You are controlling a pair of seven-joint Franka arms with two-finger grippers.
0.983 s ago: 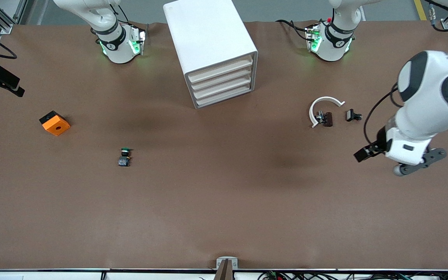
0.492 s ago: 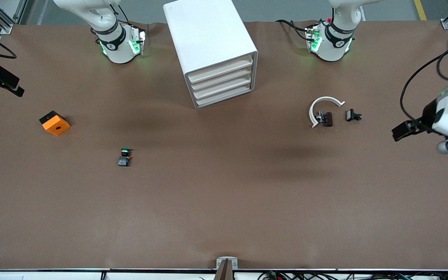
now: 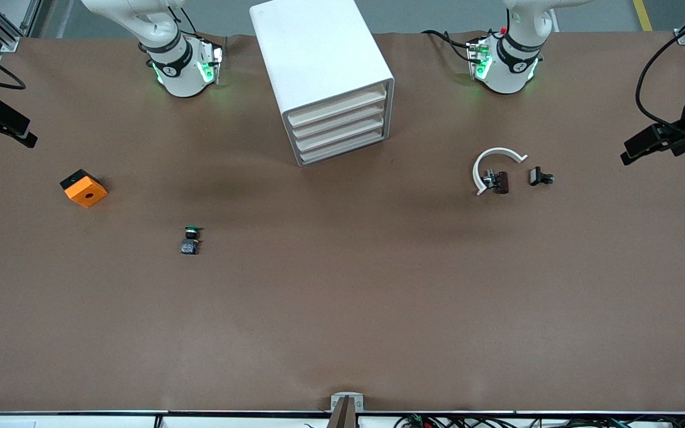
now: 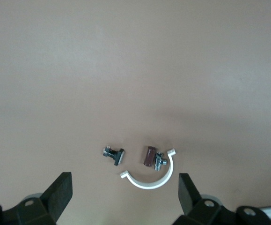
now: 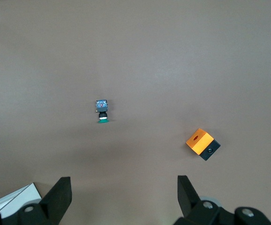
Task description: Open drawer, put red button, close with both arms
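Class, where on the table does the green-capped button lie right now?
The green-capped button lies toward the right arm's end of the table, nearer the front camera than the orange block and the white drawer cabinet.

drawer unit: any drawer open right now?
All shut. The white drawer unit shows four drawer fronts flush in its face, none pulled out. What is inside cannot be seen.

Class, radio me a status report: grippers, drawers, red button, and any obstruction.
Left gripper open, empty, over white ring clip. Right gripper open, empty, above table. White drawer unit: all drawers shut. Red button not visible; only green button. Nothing blocking drawers.
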